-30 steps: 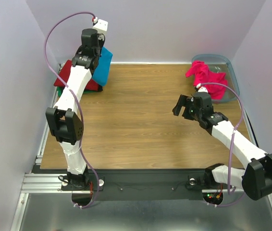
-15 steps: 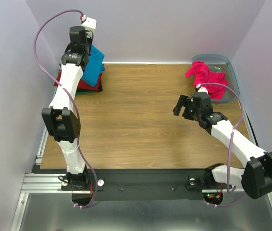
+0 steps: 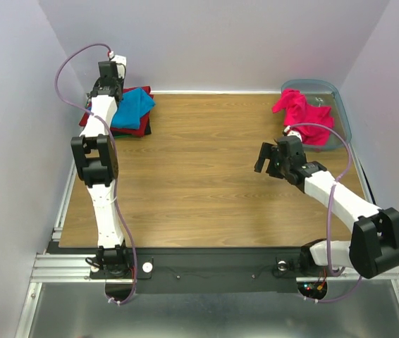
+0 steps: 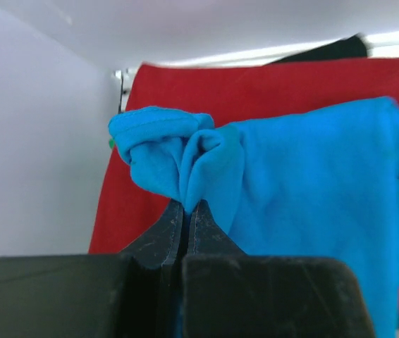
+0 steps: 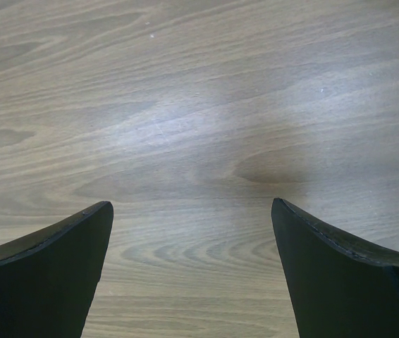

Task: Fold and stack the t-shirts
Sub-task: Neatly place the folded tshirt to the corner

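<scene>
Left claw (image 4: pixel 189 205) is pinched tight on a bunched-up corner of the blue shirt (image 4: pixel 312 176), way up in the upper left corner of the top view. You can see the cloth gathered into a little wad right at the tips in the left wrist view. The rest of the blue shirt is spread over a folded dark red shirt (image 4: pixel 256 88), which sits at the upper left corner of the counter (image 3: pixel 199 162). A sliver of a black shirt (image 4: pixel 337 48) peeks out past the red one near the top edge of the left wrist view.

Right claw (image 5: pixel 192 208) is spread wide apart with nothing in it, just wood grain showing between the tips. In the top view it's right of centre. The pink shirt (image 3: pixel 299 113) is a crumpled heap in the upper right, slumped half in and half over the edge of the bin (image 3: pixel 326 88). The right claw is below it in the frame, not touching it.
</scene>
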### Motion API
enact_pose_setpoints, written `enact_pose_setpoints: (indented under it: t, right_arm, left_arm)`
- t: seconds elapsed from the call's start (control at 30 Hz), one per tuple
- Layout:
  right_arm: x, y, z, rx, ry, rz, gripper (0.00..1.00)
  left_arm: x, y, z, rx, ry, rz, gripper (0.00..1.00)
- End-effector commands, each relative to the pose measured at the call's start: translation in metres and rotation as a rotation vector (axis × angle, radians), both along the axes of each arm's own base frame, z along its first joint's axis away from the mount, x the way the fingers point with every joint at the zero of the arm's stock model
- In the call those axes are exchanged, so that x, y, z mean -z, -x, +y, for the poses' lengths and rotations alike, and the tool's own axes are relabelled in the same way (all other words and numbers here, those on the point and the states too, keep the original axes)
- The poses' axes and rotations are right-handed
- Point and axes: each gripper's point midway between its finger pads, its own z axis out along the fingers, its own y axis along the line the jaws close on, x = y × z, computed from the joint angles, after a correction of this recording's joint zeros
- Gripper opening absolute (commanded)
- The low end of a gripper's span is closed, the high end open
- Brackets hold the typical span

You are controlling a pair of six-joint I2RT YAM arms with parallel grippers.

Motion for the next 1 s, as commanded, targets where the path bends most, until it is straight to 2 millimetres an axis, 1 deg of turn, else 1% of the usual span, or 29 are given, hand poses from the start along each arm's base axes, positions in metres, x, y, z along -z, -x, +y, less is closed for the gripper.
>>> enact_pose_setpoints:
  t: [0.0,0.03,0.07,0.1,0.13,0.17,0.2,0.23,0.33,0.43,0.47,0.5,0.53,0.6,0.63,0.67,0.73,0.77,0.8,0.83,0.9,0.93,0.97]
  right_arm:
    - [-0.008,-0.010,-0.004,0.022,0.022,-0.027,1.00]
    - [-0.008,-0.011,-0.003,0.020,0.022,-0.023,1.00]
    - [-0.007,-0.011,-0.003,0.020,0.023,-0.020,1.00]
    - [-0.005,-0.011,-0.003,0.019,0.024,-0.014,1.00]
    - [-0.005,-0.010,-0.002,0.016,0.023,-0.012,1.00]
    - [-0.003,-0.011,-0.002,0.019,0.024,-0.008,1.00]
    - [-0.002,-0.010,-0.002,0.019,0.025,-0.004,1.00]
    - [-0.003,-0.010,-0.002,0.018,0.024,-0.003,1.00]
    - [-0.005,-0.010,-0.002,0.015,0.021,-0.007,1.00]
    - [-0.008,-0.009,-0.002,0.017,0.017,-0.014,1.00]
    - [-0.009,-0.008,-0.002,0.016,0.014,-0.015,1.00]
    - [-0.009,-0.007,-0.001,0.012,0.011,-0.017,1.00]
    - [-0.010,-0.005,-0.001,0.009,0.008,-0.018,1.00]
    - [-0.009,-0.002,-0.003,0.012,0.009,-0.017,1.00]
    - [-0.007,0.000,-0.004,0.013,0.012,-0.014,1.00]
    - [-0.008,0.001,-0.005,0.017,0.012,-0.019,1.00]
    - [-0.007,0.004,-0.006,0.014,0.012,-0.016,1.00]
    - [-0.008,0.004,-0.005,0.012,0.011,-0.017,1.00]
    - [-0.009,0.005,-0.006,0.011,0.009,-0.021,1.00]
    - [-0.006,0.007,-0.007,0.014,0.012,-0.016,1.00]
    - [-0.004,0.009,-0.008,0.016,0.017,-0.013,1.00]
    - [-0.002,0.011,-0.009,0.014,0.021,-0.009,1.00]
    - [-0.002,0.011,-0.009,0.012,0.023,-0.009,1.00]
  left_arm:
    - [-0.048,-0.010,0.034,-0.123,0.024,-0.142,0.00]
    - [-0.047,-0.010,0.040,-0.137,0.026,-0.144,0.00]
    - [-0.036,-0.011,0.047,-0.150,0.033,-0.129,0.00]
    - [-0.031,-0.011,0.050,-0.158,0.037,-0.120,0.05]
    - [-0.029,-0.012,0.053,-0.164,0.040,-0.117,0.21]
    - [-0.024,-0.011,0.057,-0.180,0.048,-0.108,0.80]
    - [-0.024,-0.012,0.058,-0.188,0.051,-0.108,0.98]
    - [-0.025,-0.011,0.059,-0.200,0.050,-0.109,0.98]
    - [-0.044,-0.007,0.064,-0.239,0.054,-0.147,0.98]
    - [-0.081,0.001,0.062,-0.262,0.096,-0.226,0.98]
    - [-0.092,0.003,0.060,-0.263,0.109,-0.250,0.98]
    - [-0.098,0.005,0.059,-0.264,0.122,-0.266,0.98]
    - [-0.108,0.009,0.055,-0.259,0.152,-0.288,0.98]
    - [-0.115,0.011,0.043,-0.203,0.195,-0.289,0.98]
    - [-0.112,0.009,0.024,-0.111,0.248,-0.269,0.98]
    - [-0.123,0.013,0.014,-0.069,0.274,-0.285,0.98]
    - [-0.126,0.014,-0.006,-0.006,0.321,-0.281,0.99]
    - [-0.124,0.017,-0.012,0.000,0.327,-0.272,0.98]
    - [-0.120,0.017,-0.028,0.017,0.328,-0.259,0.98]
    - [-0.116,0.017,-0.029,-0.015,0.306,-0.252,0.98]
    - [-0.092,0.018,-0.041,-0.030,0.268,-0.195,0.98]
    - [-0.083,0.018,-0.054,-0.034,0.243,-0.171,0.98]
    - [-0.064,0.017,-0.061,-0.033,0.222,-0.126,0.98]
